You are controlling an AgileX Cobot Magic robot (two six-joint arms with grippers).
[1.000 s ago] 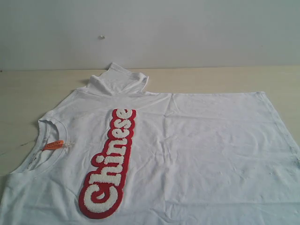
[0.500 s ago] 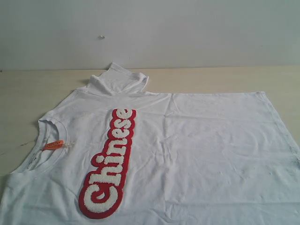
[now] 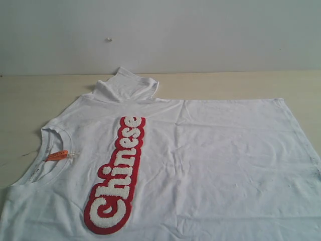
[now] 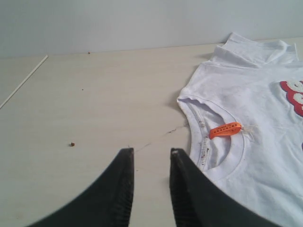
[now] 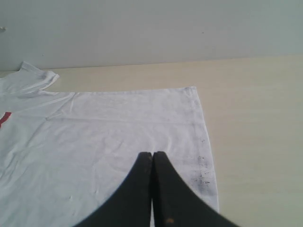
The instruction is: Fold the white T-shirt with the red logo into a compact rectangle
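The left fingers (image 4: 124,189) stand apart with nothing between them, over bare worktop (image 4: 85,94) just beside the ribbed collar (image 4: 204,142) of the T-shirt (image 4: 265,123). A small orange tag (image 4: 225,129) lies inside the neck opening. The right fingers (image 5: 138,189) are pressed together, tip to tip, over the shirt's white cloth near its hem (image 5: 201,118). Whether they touch the fabric cannot be told. Dark specks (image 5: 203,175) dot the cloth beside the hem.

In the exterior view neither arm shows. The shirt lies spread face up across the pale wooden worktop, collar to the left of that view and hem to the right, its near part running off the lower edge of the picture. The logo (image 3: 118,175), fuzzy white letters reading "Chinese" on a thick red outline, runs in a long strip down the chest. The far sleeve (image 3: 128,85) sits bunched and folded on itself at the shirt's far edge, close to a plain grey wall (image 3: 160,30) behind the worktop. Light creases cross the body of the shirt.
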